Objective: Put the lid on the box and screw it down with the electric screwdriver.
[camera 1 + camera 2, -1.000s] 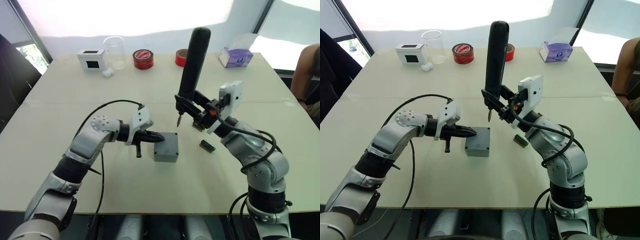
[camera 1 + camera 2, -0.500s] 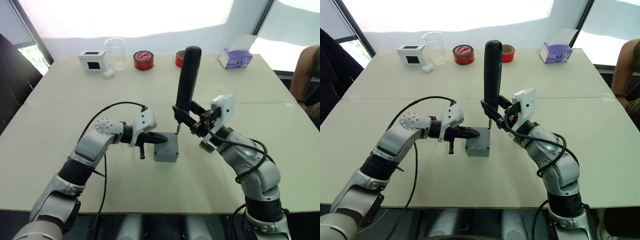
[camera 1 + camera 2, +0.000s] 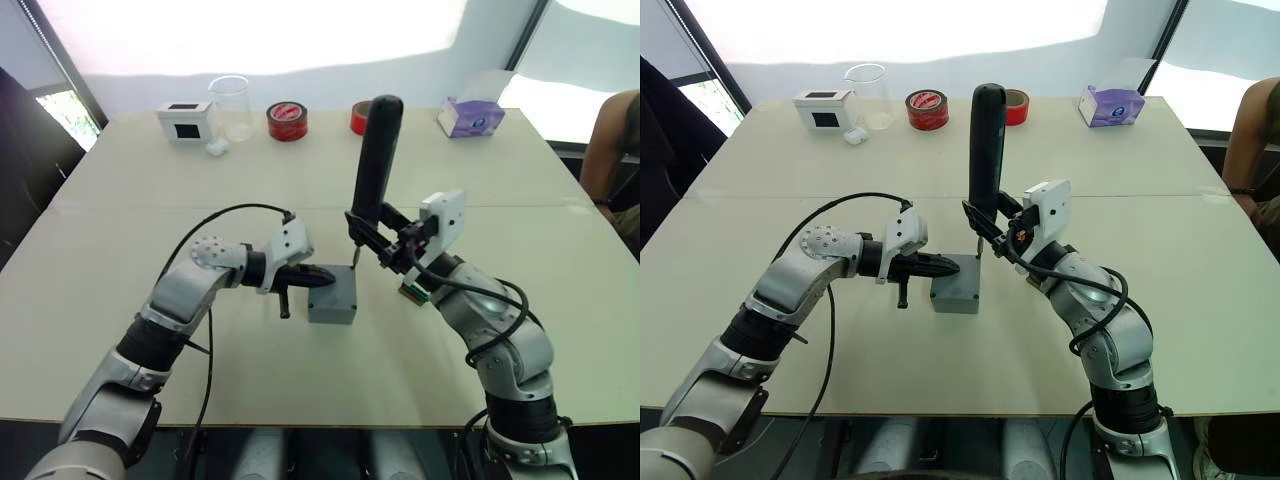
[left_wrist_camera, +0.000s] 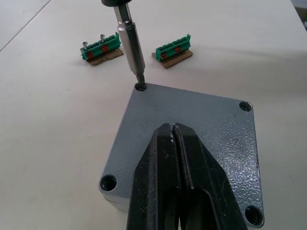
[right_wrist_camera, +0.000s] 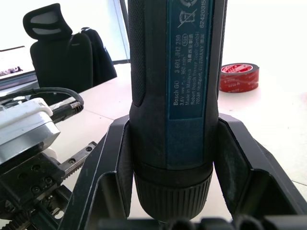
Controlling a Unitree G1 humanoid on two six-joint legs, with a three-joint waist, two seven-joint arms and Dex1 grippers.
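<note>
Beige table point(image 3: 120, 200) fills the scene, with bright windows behind and odds and ends along its far edge: a white box with a black screen point(image 3: 184, 118), a clear beaker point(image 3: 230, 104), a red tape roll point(image 3: 287, 119) and a purple tissue box point(image 3: 471, 115).

Near the table's middle sits the box point(image 3: 333, 295), a small grey enclosure. The lid point(image 4: 192, 124) is already seated flat on top, so the first part of the task looks done.

From the right, the right gripper point(image 3: 392, 240) clamps both fingers around the electric screwdriver point(image 3: 376, 155), a long black cylinder held nearly upright. Its silver bit point(image 4: 130, 45) reaches down into the lid's far corner hole.

From the left, the left gripper point(image 4: 175, 143) has its two black fingers pressed together, their tips lying on the lid's face, apparently steadying it.

Two small green terminal blocks point(image 4: 100, 48) lie on the table just to the right of the box.

The other three corner holes show dark, and whether they hold screws cannot be told. Judged from this, screwing is at its first corner, with three likely left.
</note>
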